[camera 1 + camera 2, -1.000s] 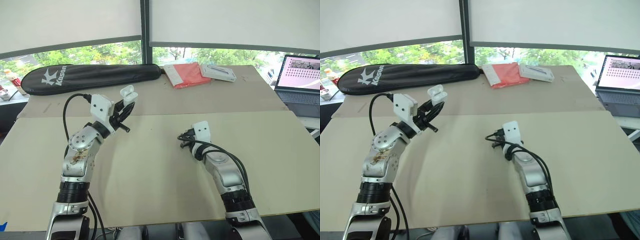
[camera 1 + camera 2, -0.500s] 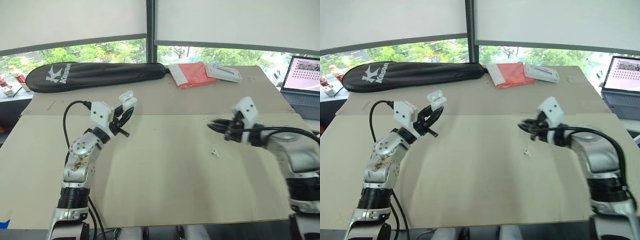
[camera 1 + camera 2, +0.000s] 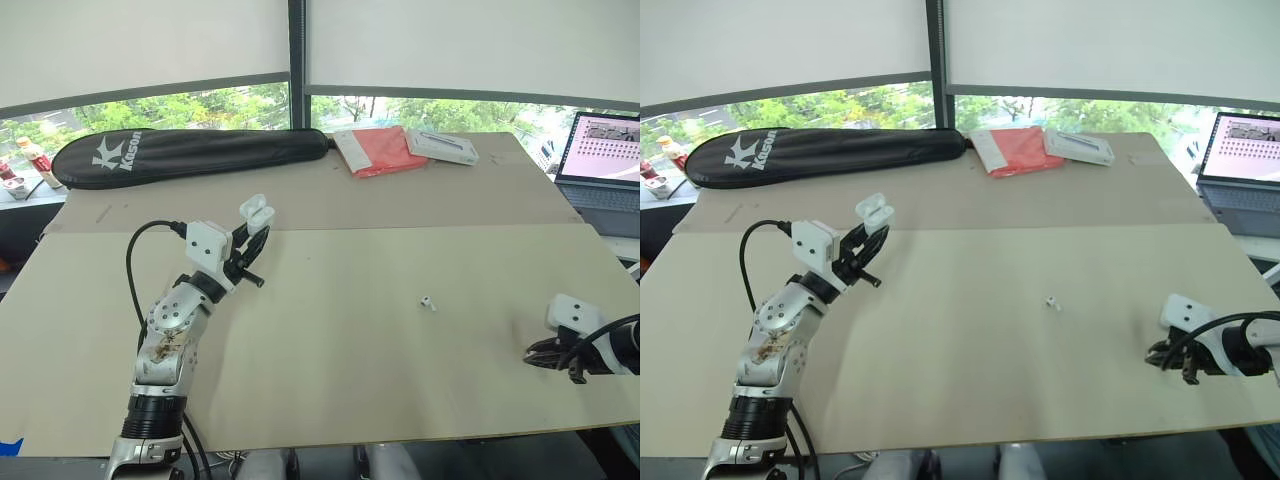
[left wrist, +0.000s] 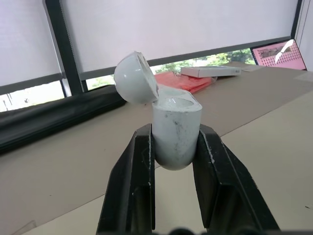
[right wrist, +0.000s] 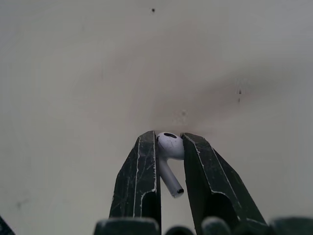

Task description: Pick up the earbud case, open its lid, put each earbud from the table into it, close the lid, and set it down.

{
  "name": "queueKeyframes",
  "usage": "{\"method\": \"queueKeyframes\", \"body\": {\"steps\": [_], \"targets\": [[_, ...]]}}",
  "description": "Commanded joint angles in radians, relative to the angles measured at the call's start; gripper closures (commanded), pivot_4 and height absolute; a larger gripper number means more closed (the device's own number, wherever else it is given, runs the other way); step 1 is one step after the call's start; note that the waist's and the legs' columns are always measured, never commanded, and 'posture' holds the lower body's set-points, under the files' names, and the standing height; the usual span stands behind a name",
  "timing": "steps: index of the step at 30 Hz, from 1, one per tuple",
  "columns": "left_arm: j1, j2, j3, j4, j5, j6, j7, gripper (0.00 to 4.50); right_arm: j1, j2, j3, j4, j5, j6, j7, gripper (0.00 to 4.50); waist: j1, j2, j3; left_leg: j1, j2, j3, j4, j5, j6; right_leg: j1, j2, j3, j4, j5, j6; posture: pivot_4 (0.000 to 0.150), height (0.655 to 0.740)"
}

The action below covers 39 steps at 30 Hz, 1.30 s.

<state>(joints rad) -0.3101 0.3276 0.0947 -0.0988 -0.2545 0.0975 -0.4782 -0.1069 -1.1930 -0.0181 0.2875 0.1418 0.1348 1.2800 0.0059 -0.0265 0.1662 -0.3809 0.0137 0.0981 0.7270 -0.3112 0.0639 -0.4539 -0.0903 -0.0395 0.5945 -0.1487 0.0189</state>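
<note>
My left gripper is raised over the table's left half, shut on the white earbud case, whose lid stands hinged open. The case pokes up past the black fingers. My right gripper hovers low near the table's front right edge, shut on a white earbud pinched between its fingers. A second small white earbud lies on the table right of centre, apart from both grippers.
A black racket bag lies along the far edge. A red folder and a white box sit at the back right. A laptop stands open at the far right. The tabletop is beige.
My right arm has swung from the table's centre to its front right edge, holding an earbud. The left gripper keeps the open case with little movement. The camera shifted slightly.
</note>
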Motion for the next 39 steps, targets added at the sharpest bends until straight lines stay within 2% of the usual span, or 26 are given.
{"method": "queueKeyframes", "body": {"steps": [1,2,6,10,14,29,39], "targets": [[-0.010,0.011,0.012,-0.033,0.003,-0.015,0.008,3.94,-0.020,-0.005,-0.001,0.024,-0.016,-0.029,0.019,3.67,0.002,0.000,0.000,0.000,0.000,0.000,0.000,0.001,-0.001,0.000,0.000,0.000,0.000,0.000,0.000,0.150,0.7400],[-0.014,0.014,0.015,-0.030,0.002,-0.014,0.007,3.94,-0.025,0.000,0.004,0.029,-0.022,-0.030,0.018,3.11,0.004,0.000,0.000,0.000,0.000,0.000,0.000,0.003,-0.001,0.000,0.000,0.000,0.001,0.001,-0.001,0.150,0.7400],[-0.018,0.020,0.016,-0.031,0.000,-0.009,0.008,3.94,-0.036,0.003,0.024,0.046,-0.050,-0.035,0.019,1.81,0.006,0.000,0.000,0.000,0.001,0.000,0.000,0.006,-0.001,0.000,0.000,0.000,0.001,0.003,-0.003,0.150,0.7400],[-0.006,0.029,0.015,-0.051,-0.004,0.003,0.007,3.94,-0.017,-0.016,0.031,0.056,-0.083,-0.034,0.032,1.81,0.006,0.000,0.000,0.000,0.001,0.000,0.000,0.006,-0.001,0.000,0.000,0.000,0.000,0.004,-0.002,0.150,0.7400],[0.006,0.031,0.013,-0.067,-0.006,0.013,0.010,3.94,-0.009,-0.021,0.030,0.055,-0.096,-0.029,0.037,1.81,0.010,0.000,0.000,-0.001,0.000,-0.001,0.000,0.006,0.000,0.000,0.000,0.000,0.000,0.008,-0.008,0.150,0.7400],[0.036,0.028,0.011,-0.104,-0.007,0.030,0.015,3.94,0.012,-0.066,0.052,0.079,-0.141,-0.045,0.071,1.81,0.023,-0.001,-0.001,-0.002,0.000,-0.001,0.000,0.005,0.001,0.000,-0.001,-0.001,-0.001,0.008,-0.008,0.150,0.7400],[0.046,0.016,0.004,-0.111,-0.006,0.030,0.028,3.94,-0.020,-0.020,0.034,0.024,-0.103,0.007,0.066,1.81,0.016,-0.002,-0.001,-0.001,0.000,-0.001,0.000,0.006,0.000,0.001,0.000,-0.001,-0.001,0.007,-0.007,0.150,0.7400]]}}
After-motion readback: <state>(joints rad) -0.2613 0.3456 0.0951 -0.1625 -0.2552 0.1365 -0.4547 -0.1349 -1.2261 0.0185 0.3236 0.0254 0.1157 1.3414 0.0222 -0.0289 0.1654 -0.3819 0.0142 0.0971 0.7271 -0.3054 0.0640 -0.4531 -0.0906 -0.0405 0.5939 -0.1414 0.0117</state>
